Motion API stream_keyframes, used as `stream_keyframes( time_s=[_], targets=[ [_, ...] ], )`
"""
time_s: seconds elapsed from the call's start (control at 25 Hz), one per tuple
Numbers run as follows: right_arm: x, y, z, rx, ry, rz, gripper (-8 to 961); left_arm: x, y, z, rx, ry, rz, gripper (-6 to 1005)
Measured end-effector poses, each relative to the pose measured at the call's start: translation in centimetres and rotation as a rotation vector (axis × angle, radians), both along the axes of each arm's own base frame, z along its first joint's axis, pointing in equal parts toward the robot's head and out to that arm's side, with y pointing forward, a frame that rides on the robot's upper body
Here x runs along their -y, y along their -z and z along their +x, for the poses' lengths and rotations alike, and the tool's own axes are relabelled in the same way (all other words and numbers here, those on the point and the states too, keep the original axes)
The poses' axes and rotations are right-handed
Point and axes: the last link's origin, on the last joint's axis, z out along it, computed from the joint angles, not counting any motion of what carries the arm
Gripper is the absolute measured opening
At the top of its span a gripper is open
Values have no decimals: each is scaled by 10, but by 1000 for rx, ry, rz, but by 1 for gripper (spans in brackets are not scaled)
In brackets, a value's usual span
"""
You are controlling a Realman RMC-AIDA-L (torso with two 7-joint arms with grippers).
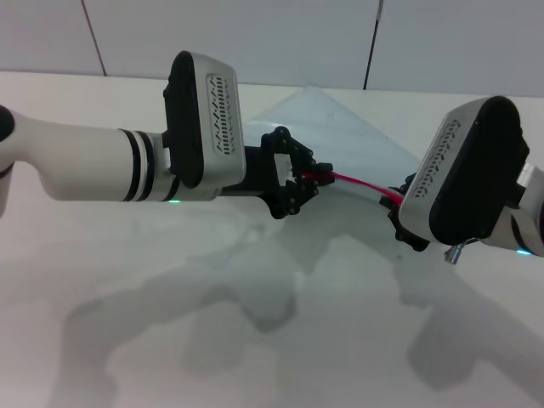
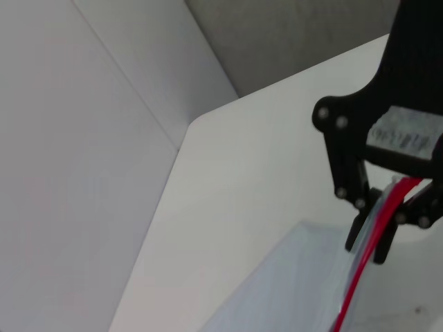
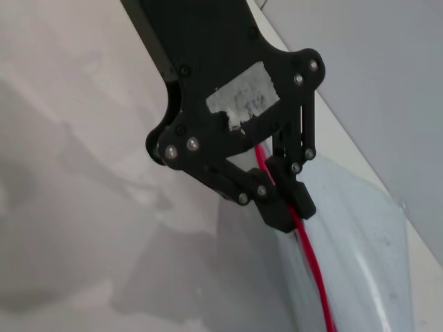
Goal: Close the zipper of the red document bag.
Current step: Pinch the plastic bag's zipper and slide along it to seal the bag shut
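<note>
The red document bag (image 1: pixel 340 127) is held up off the table by its taut red zipper (image 1: pixel 361 185) edge, its translucent pale sheet sloping back onto the table behind. My left gripper (image 1: pixel 308 180) is shut on the strip's left end. My right gripper (image 1: pixel 398 204) is shut on the right end, mostly hidden behind its wrist housing. In the left wrist view the zipper (image 2: pixel 360 283) runs up into the left gripper, above the bag (image 2: pixel 291 290). The right wrist view shows the right gripper clamped on the zipper (image 3: pixel 315 270) at the bag (image 3: pixel 360 249) edge. I cannot make out the slider.
The white table (image 1: pixel 255 323) spreads below both arms, carrying their shadows. A pale panelled wall (image 1: pixel 280 38) stands behind the table's far edge. The table's corner (image 2: pixel 208 117) shows in the left wrist view.
</note>
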Motion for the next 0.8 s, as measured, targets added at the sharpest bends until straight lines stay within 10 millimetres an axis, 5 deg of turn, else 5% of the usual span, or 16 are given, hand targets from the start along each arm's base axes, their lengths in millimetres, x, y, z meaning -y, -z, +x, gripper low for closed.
stream_keyframes(
  time_s=[0.8],
  targets=[
    [5,-18,-2,-39,0,64,178,-6,-6,-33,-30,-115,88,83]
  ],
)
